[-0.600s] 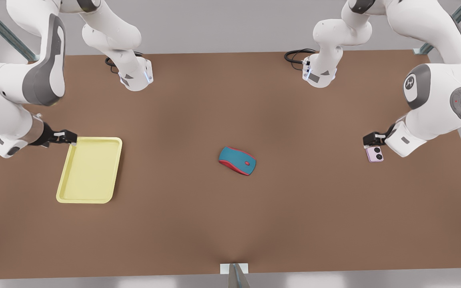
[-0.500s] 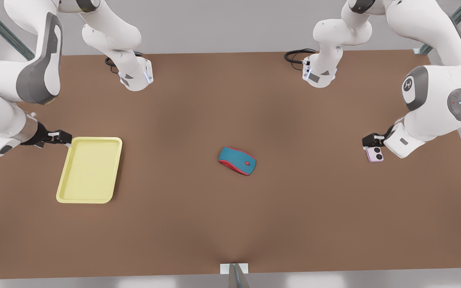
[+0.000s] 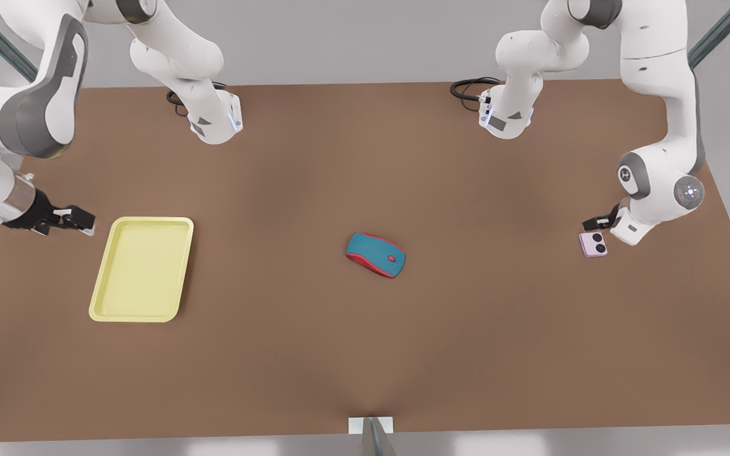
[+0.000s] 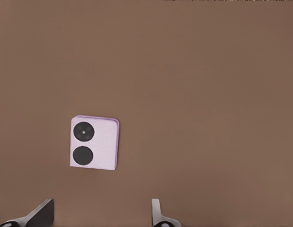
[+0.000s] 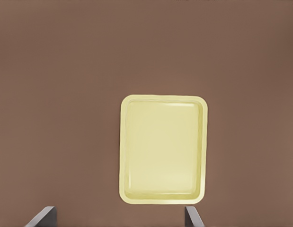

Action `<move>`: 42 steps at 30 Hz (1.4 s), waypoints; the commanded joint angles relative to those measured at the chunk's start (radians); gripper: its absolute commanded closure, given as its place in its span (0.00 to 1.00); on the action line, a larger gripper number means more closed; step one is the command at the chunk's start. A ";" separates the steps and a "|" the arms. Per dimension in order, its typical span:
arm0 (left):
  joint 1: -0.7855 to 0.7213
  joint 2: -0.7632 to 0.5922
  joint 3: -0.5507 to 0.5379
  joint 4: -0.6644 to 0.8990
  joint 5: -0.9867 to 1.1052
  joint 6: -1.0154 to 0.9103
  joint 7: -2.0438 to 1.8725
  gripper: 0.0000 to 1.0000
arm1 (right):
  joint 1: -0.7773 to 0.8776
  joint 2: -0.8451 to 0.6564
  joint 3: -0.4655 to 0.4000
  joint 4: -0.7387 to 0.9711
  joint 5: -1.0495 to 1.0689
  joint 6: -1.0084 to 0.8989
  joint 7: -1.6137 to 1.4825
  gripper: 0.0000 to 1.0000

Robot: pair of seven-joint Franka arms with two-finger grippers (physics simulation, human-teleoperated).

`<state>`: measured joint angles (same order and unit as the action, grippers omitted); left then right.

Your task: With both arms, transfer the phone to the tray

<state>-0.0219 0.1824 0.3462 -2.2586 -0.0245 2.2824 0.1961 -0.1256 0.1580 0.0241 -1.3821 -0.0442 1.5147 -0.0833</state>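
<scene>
The pale pink phone (image 3: 593,244) lies flat on the brown table near the front view's right edge, its two black lenses up. My left gripper (image 3: 596,223) hovers just behind it, open. In the left wrist view the phone (image 4: 94,143) lies ahead of the gripper (image 4: 99,215), whose spread fingertips (image 4: 42,213) hold nothing. The pale yellow tray (image 3: 143,269) rests empty at the front view's left. My right gripper (image 3: 80,221) hangs open just off the tray's far left corner. From the right wrist, the tray (image 5: 163,149) is well ahead of that gripper (image 5: 119,217).
A teal-and-red computer mouse (image 3: 376,254) sits mid-table between phone and tray. Both arm bases (image 3: 216,123) stand at the table's far edge, with black cables (image 3: 469,87) beside the one on the front view's right. Open brown tabletop stretches across the near half.
My right gripper slid off the tray's corner toward the front view's left. The left arm's upper links swung back while its gripper stayed by the phone. Phone, tray and mouse have not moved.
</scene>
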 commanded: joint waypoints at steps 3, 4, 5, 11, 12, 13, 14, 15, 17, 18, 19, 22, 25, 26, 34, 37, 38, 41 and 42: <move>0.013 0.042 0.011 -0.033 -0.046 0.278 0.385 0.00 | 0.000 0.000 -0.003 0.041 0.003 -0.013 0.020 0.00; 0.029 0.054 0.011 -0.045 -0.049 0.298 0.410 0.00 | 0.000 0.000 -0.003 0.041 0.003 -0.013 0.020 0.00; 0.040 0.069 0.011 -0.050 -0.051 0.315 0.443 0.00 | 0.000 0.000 -0.003 0.043 0.003 -0.013 0.020 0.00; 0.057 0.143 0.005 -0.050 -0.106 0.374 0.471 0.00 | -0.005 0.000 -0.033 0.046 0.012 -0.014 0.022 0.00; 0.056 0.157 -0.004 -0.050 -0.117 0.391 0.471 0.00 | -0.003 0.000 -0.033 0.046 0.023 -0.014 0.022 0.00; 0.057 0.172 -0.006 -0.050 -0.134 0.404 0.471 0.00 | -0.003 0.006 -0.033 0.045 0.026 -0.005 0.022 0.00; 0.057 0.180 -0.007 -0.050 -0.135 0.413 0.471 0.00 | 0.006 0.011 -0.032 0.046 0.021 -0.008 0.020 0.00; 0.057 0.193 -0.010 -0.050 -0.163 0.413 0.471 0.00 | 0.001 0.012 -0.032 0.046 0.023 -0.008 0.020 0.00; 0.057 0.198 -0.010 -0.050 -0.164 0.413 0.471 0.00 | 0.004 0.005 -0.032 0.058 0.003 -0.014 0.019 0.00; 0.057 0.201 -0.010 -0.050 -0.164 0.414 0.471 0.00 | 0.006 0.009 -0.032 0.058 0.010 -0.015 0.020 0.00; 0.057 0.212 -0.010 -0.050 -0.163 0.419 0.471 0.00 | 0.009 0.014 -0.030 0.058 0.023 -0.013 0.020 0.00; 0.057 0.242 -0.010 -0.050 -0.164 0.442 0.471 0.00 | 0.004 0.015 -0.030 0.058 0.023 -0.011 0.019 0.00; 0.057 0.258 -0.010 -0.048 -0.166 0.445 0.471 0.00 | 0.011 0.015 -0.027 0.058 0.015 -0.010 0.020 0.00; 0.057 0.273 -0.012 -0.048 -0.166 0.463 0.471 0.00 | 0.011 0.015 -0.026 0.058 0.018 -0.008 0.019 0.00; 0.057 0.282 -0.027 -0.047 -0.166 0.463 0.471 0.17 | 0.017 0.014 -0.023 0.058 0.006 -0.010 0.016 0.00; 0.057 0.282 -0.035 -0.045 -0.167 0.463 0.470 0.18 | 0.015 0.015 -0.024 0.058 0.004 -0.010 0.017 0.00; 0.056 0.282 -0.035 -0.044 -0.167 0.462 0.470 0.18 | 0.014 0.015 -0.024 0.058 0.006 -0.010 0.019 0.00; 0.057 0.282 -0.035 -0.042 -0.167 0.462 0.470 0.21 | 0.015 0.014 -0.024 0.058 0.006 -0.010 0.019 0.00; 0.057 0.282 -0.035 -0.042 -0.167 0.462 0.470 0.21 | 0.015 0.014 -0.024 0.060 0.006 -0.010 0.019 0.00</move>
<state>0.0352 0.4654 0.3115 -2.3019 -0.1862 2.7437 0.6150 -0.1105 0.1733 0.0002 -1.3234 -0.0389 1.5054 -0.0665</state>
